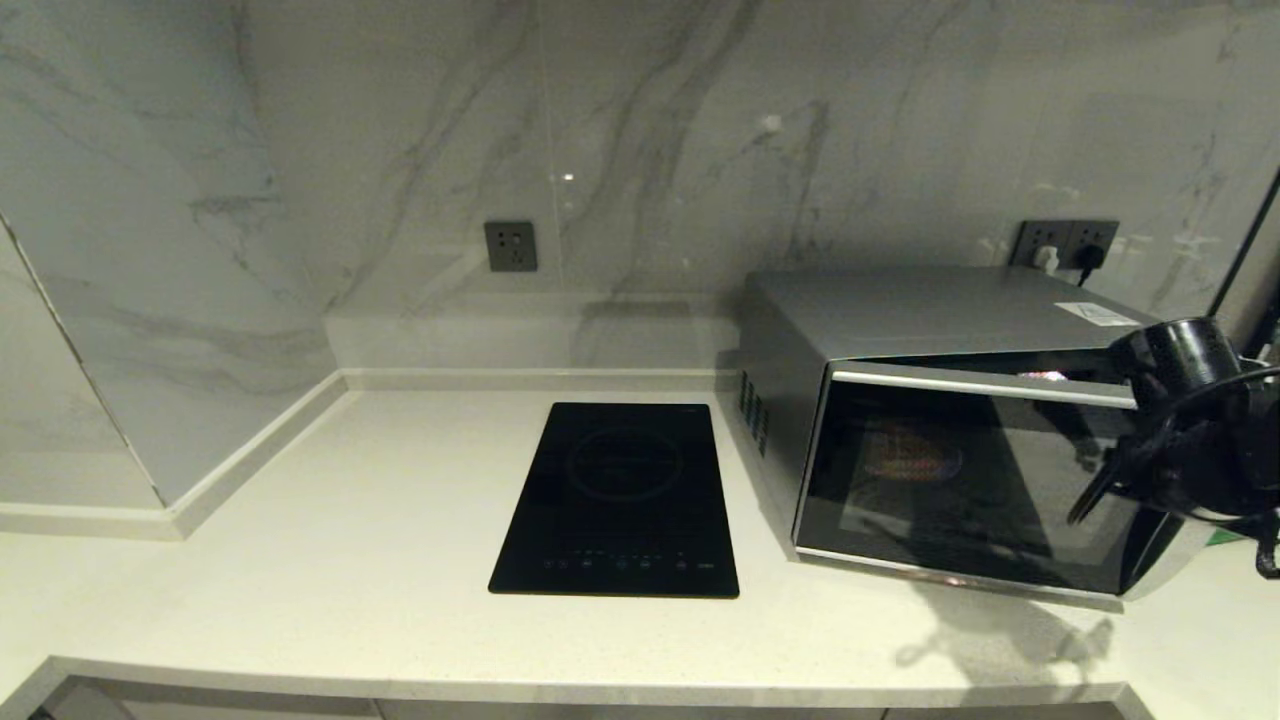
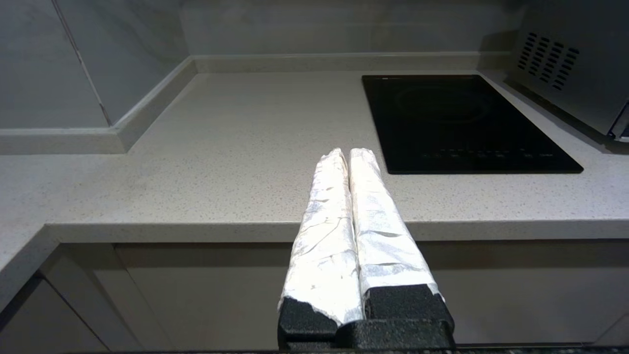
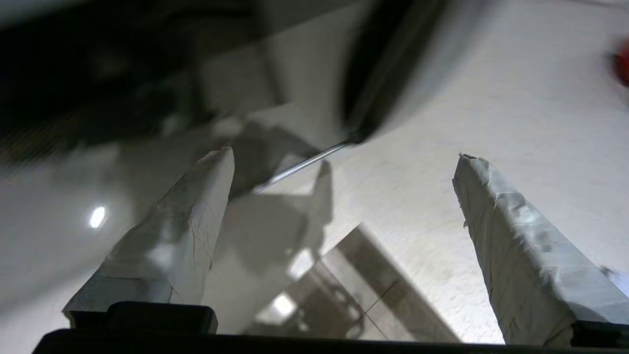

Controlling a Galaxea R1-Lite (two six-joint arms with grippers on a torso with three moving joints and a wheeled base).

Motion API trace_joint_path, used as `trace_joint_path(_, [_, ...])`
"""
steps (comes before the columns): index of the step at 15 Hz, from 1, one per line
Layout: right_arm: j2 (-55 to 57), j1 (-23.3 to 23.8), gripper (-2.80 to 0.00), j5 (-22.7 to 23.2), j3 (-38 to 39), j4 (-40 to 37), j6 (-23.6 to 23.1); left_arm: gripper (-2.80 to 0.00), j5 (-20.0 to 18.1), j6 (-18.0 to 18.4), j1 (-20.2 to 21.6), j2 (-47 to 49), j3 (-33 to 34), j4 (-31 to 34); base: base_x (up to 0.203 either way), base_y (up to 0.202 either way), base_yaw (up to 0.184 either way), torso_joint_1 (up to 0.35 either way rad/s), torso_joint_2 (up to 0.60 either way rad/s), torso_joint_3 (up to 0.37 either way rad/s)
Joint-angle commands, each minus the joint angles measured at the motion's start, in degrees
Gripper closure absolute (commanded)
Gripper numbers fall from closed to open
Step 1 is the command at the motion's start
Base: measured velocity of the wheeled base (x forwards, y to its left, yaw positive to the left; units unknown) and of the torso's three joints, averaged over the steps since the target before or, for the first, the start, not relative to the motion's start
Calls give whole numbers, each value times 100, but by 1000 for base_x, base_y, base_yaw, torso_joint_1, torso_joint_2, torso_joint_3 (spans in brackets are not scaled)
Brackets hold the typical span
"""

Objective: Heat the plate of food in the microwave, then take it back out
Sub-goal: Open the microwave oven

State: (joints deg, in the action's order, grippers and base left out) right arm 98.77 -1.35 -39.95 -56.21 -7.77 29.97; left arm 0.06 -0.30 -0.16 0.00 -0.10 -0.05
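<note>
Microwave door slightly ajar, interior lit: plate of food [image 1: 912, 457] glows orange behind dark glass, at 3 o'clock of black hob [image 1: 620, 500]. Right gripper [image 3: 344, 196] at door's right edge, fingers spread wide, holding nothing. Left gripper [image 2: 350, 162] parked off counter [image 1: 300, 580] front edge, at 7 o'clock of hob, fingers pressed together. Judged: loading done, heating not under way; opening door fully and retrieving plate remain.
</note>
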Motion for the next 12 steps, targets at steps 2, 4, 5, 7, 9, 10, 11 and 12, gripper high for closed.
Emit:
trace_joint_path(2, [-1260,-1131,0,660,642,-8,-731,0,3,-5,2,0,1,-4,0,0,0,0,0,0])
trace_joint_path(4, [-1867,-1449,0,936,796,-11,-1187,0,3,-5,5,0,1,-4,0,0,0,0,0,0])
trace_joint_path(5, [-2157,-1499,0,984,772,-27,-1316,0,3,-5,0,0,1,-4,0,0,0,0,0,0])
trace_joint_path(7, [-2751,-1399,0,1054,571,-166,-1574,0,3,-5,-2,0,1,-4,0,0,0,0,0,0])
trace_joint_path(9, [-2929,-840,0,1145,55,-406,-1728,0,3,-7,6,0,1,-4,0,0,0,0,0,0])
trace_joint_path(10, [-2842,-393,0,1289,-163,-453,-1745,0,3,-10,6,0,1,-4,0,0,0,0,0,0])
trace_joint_path(11, [-2660,161,0,1508,-413,-488,-1748,0,3,-5,6,0,1,-4,0,0,0,0,0,0])
trace_joint_path(12, [-2316,641,0,1709,-719,-557,-1731,0,3,-5,7,0,1,-4,0,0,0,0,0,0])
